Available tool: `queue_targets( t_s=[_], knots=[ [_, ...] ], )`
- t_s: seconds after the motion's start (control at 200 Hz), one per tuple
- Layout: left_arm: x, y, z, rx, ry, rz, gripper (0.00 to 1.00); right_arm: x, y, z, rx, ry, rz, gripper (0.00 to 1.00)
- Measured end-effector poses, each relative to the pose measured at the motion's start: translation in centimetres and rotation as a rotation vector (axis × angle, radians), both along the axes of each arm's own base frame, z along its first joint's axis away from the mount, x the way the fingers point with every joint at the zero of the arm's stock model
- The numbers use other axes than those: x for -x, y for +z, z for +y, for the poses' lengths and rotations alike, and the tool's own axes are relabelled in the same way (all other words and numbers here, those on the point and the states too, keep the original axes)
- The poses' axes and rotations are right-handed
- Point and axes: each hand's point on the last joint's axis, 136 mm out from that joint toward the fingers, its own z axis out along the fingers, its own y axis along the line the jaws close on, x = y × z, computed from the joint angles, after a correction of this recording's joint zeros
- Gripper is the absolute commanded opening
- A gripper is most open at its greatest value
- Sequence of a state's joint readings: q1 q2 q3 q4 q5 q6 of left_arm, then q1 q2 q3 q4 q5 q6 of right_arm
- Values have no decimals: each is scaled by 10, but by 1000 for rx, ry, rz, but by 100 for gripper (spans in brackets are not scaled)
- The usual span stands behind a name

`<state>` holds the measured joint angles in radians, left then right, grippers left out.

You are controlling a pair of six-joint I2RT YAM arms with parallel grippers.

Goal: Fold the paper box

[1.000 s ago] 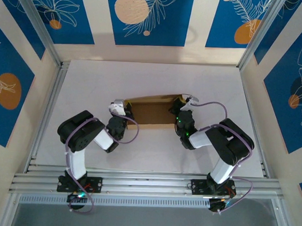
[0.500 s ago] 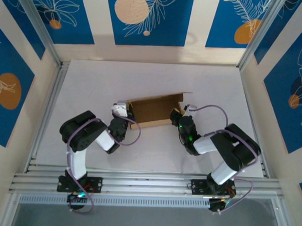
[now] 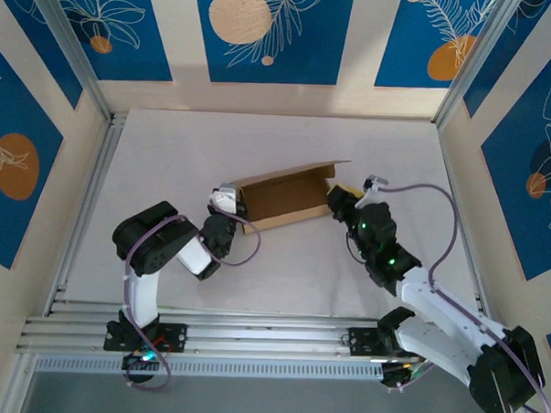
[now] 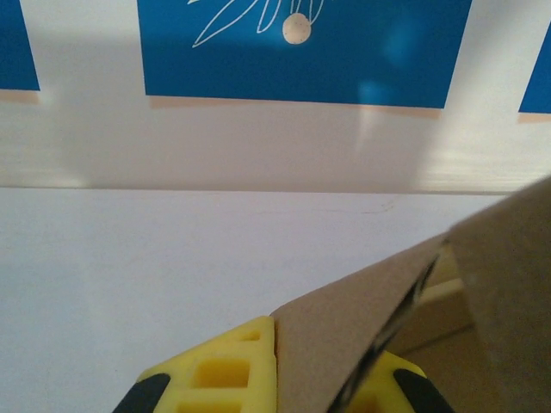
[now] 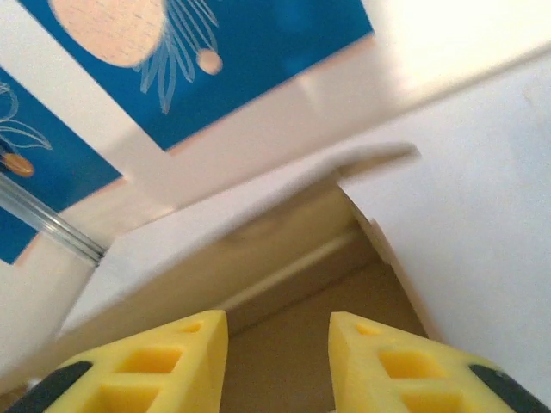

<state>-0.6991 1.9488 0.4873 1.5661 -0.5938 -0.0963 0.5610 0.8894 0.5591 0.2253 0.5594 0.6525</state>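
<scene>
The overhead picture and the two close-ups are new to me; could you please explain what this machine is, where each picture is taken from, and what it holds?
It is two robot arms bolted at the near edge of a white table. The overhead picture looks down from above and behind them. Each close-up comes from a camera on one wrist, so the yellow tips are that arm's own fingers. On the table lies a brown paper box, partly folded, with walls raised. The left pincer is shut on a cardboard panel at the box's left end. The right pincer, at the right end, is open and holds nothing.
</scene>
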Motion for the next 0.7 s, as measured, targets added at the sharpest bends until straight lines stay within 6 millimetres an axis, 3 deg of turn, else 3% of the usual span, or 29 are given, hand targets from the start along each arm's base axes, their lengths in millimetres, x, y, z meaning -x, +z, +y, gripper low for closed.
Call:
queue_targets(
  t_s=[0.09,0.18,0.245,0.305,0.385,0.49,0.555,0.61,0.695],
  knots=[
    [-1,0,-1,-9,-2,-2,0,-6,42,8,19,39,-21,25],
    [-1,0,-2,-20,-8,-4,0,-25,72,24,32,93,26,30],
    [-1,0,-3,-25,-11,-5,0,-46,87,43,44,147,81,31],
    [-1,0,-4,-28,-16,-5,0,-64,88,65,51,200,141,32],
    [-1,-1,-5,-29,-21,-4,0,-80,66,94,64,272,249,32],
    [0,-2,-8,-35,-43,0,36,-83,12,114,96,326,427,32],
    [6,-23,-9,-79,-76,58,53,-79,-22,119,118,339,533,32],
    [13,-42,-9,-103,-102,119,61,-75,-40,120,129,343,594,32],
    [19,-43,-10,-101,-135,131,67,-70,-56,118,134,339,636,32]
  ],
)
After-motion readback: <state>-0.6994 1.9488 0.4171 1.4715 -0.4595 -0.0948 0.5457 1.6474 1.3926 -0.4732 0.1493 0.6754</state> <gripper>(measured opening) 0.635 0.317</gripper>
